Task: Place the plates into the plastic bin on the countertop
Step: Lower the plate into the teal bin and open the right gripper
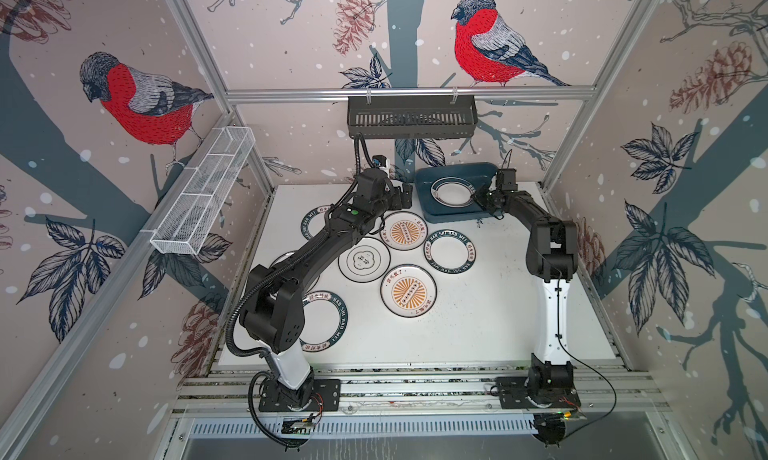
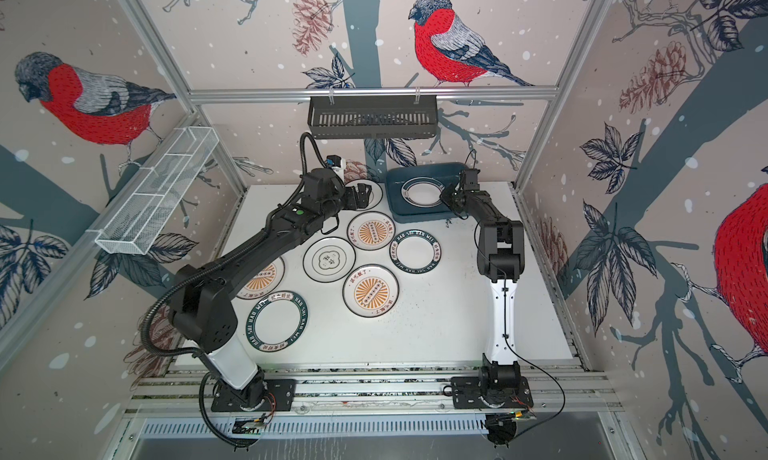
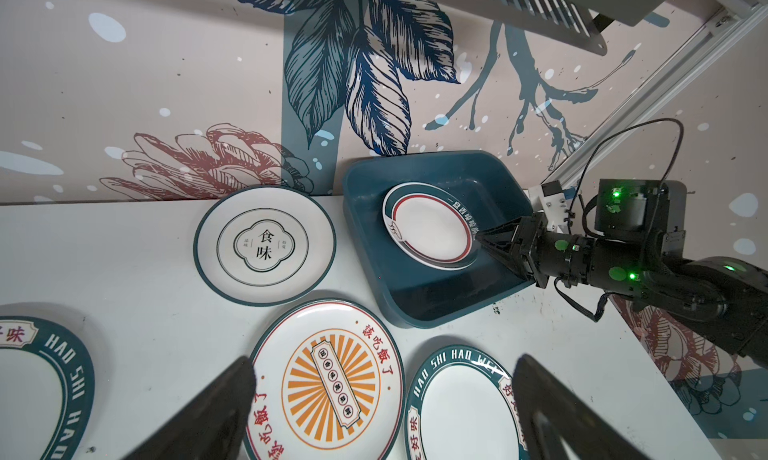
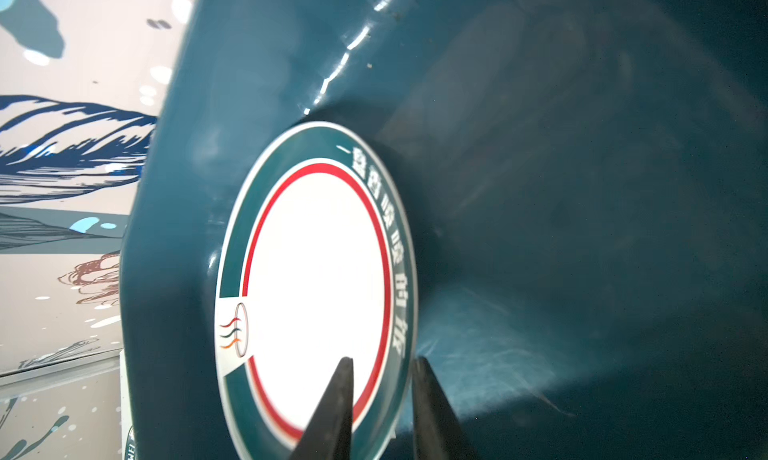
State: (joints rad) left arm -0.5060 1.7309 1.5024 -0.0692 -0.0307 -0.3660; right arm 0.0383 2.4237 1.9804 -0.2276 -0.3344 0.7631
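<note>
Above centre in a top view, the left gripper (image 2: 362,197) is wide open, empty; right of it, the right gripper (image 1: 477,197) straddles the plate (image 1: 451,192) rim in the bin (image 1: 449,217); whether it grips, I cannot tell.

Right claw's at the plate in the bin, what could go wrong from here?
1. The right claw straddles the rim of the red-ringed plate, barely parted; withdrawing now could drag it up the wall of the plastic bin.
2. The open left claw hovers over the sunburst plate, both fingers left of the neighbouring lettered plate; descending may clip it.
</note>
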